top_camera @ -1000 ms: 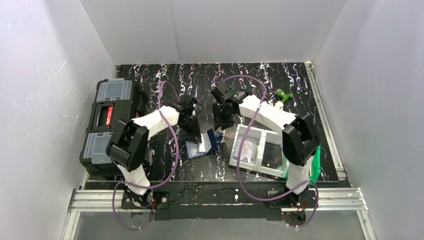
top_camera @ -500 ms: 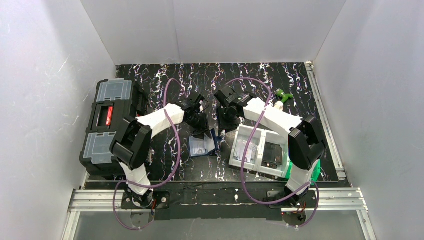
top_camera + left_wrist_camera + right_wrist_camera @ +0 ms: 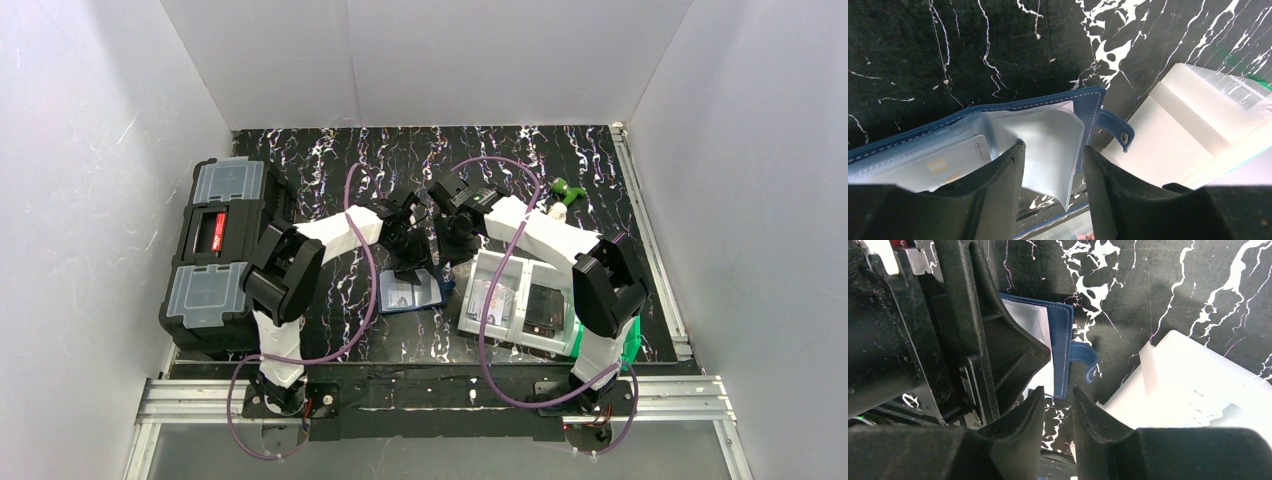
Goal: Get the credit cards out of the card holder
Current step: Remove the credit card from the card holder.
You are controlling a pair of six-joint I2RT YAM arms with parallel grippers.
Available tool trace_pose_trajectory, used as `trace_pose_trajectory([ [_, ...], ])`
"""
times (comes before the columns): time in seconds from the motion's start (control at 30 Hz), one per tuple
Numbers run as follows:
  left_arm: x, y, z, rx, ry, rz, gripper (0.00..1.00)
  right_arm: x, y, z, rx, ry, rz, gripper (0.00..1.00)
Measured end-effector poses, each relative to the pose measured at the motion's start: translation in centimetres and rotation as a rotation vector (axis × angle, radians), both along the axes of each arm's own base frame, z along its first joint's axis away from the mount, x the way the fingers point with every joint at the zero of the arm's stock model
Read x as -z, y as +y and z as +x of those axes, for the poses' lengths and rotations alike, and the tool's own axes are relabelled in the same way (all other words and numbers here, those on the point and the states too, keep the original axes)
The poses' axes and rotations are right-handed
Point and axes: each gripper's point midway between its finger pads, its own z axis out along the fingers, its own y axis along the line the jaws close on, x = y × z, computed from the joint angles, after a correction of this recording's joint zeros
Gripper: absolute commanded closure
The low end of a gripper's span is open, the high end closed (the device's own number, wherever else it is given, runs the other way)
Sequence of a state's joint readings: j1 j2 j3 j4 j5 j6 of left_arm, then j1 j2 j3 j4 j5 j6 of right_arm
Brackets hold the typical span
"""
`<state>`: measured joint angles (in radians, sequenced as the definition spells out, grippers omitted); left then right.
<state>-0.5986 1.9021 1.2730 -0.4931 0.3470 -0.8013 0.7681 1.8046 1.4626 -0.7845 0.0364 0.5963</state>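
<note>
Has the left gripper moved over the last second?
Yes. In the top view the left gripper has shifted right, away from the black toolbox and closer to the white tray, above the card holder.

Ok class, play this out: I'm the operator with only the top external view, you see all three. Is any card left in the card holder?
Observer: Yes. The left wrist view shows a pale card with a gold chip tucked in the card holder.
Operator: Are the left jaws gripping anything?
Observer: They stand apart; a loose clear sleeve shows between them, contact unclear.
Operator: And the snap tab?
Observer: Undone, pointing toward the white tray.
</note>
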Motion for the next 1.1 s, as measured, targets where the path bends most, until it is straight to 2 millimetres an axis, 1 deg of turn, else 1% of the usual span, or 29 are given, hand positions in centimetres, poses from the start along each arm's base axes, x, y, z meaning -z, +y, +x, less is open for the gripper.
trace_pose_trajectory([
  [0.13,0.4,0.0,0.1,-0.017,0.01,0.011,0.48,0.1,-0.2,0.2,0.003,-0.008,-0.01,0.66],
  [0.27,0.8,0.1,0.3,-0.03,0.015,0.028,0.43,0.1,-0.2,0.2,0.003,-0.01,-0.013,0.66],
  [0.4,0.7,-0.1,0.5,-0.027,0.02,0.033,0.38,0.5,-0.4,0.0,-0.004,-0.003,-0.017,0.67],
  [0.6,0.4,0.1,1.0,-0.01,-0.001,0.043,0.36,1.1,-0.8,-0.9,-0.019,0.012,-0.014,0.68],
  [0.7,-0.1,0.2,1.4,0.002,-0.023,0.053,0.37,0.8,-0.7,-1.0,-0.021,0.01,-0.002,0.68],
  [0.83,-0.8,0.4,1.8,0.016,-0.054,0.06,0.38,-0.4,-0.4,-0.8,-0.023,-0.019,0.032,0.68],
  [0.97,-1.4,0.8,1.8,0.025,-0.067,0.063,0.39,-1.5,0.0,-0.8,-0.03,-0.043,0.063,0.68],
  [1.1,-2.0,1.0,1.9,0.03,-0.082,0.057,0.39,-1.7,0.4,-1.2,-0.046,-0.037,0.079,0.68],
])
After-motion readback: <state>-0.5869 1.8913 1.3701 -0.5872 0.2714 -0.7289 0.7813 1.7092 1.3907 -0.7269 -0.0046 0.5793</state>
